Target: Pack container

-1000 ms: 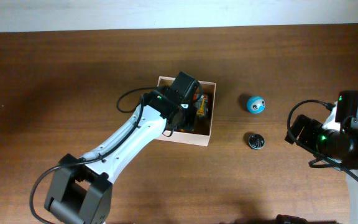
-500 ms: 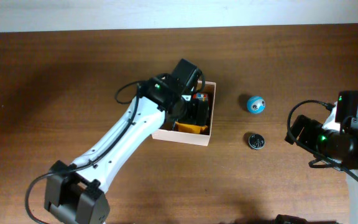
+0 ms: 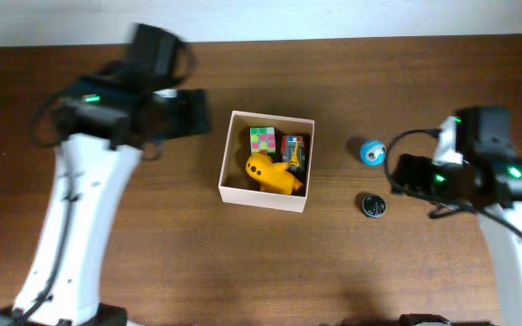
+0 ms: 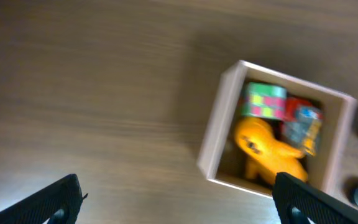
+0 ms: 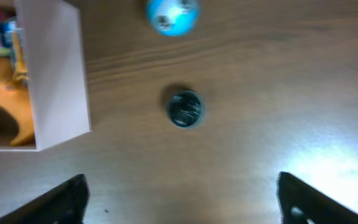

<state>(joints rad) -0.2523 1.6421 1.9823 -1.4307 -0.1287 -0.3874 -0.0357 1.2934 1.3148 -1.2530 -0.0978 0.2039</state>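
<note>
The container (image 3: 227,159), a white-walled box with a tan inside, stands mid-table and holds a yellow toy (image 3: 270,174), a checkered cube (image 3: 262,139) and a red-grey toy (image 3: 293,152). My left gripper (image 3: 198,112) hovers up and left of it, open and empty. In the left wrist view the left gripper (image 4: 179,202) has its fingers spread wide over bare wood, with the container (image 4: 218,134) ahead on the right. My right gripper (image 3: 404,181) is open, just right of a dark round disc (image 3: 373,205) and a blue ball (image 3: 372,151). The right wrist view shows the right gripper (image 5: 185,202) open, short of the disc (image 5: 184,109).
The right wrist view also shows the blue ball (image 5: 173,12) at the top edge and the container's white wall (image 5: 55,74) on the left. A pale strip (image 3: 261,18) runs along the table's far edge.
My left gripper opened, rose out of the container and swung up and left, leaving the yellow toy inside. My right arm moved left toward the disc and ball.
</note>
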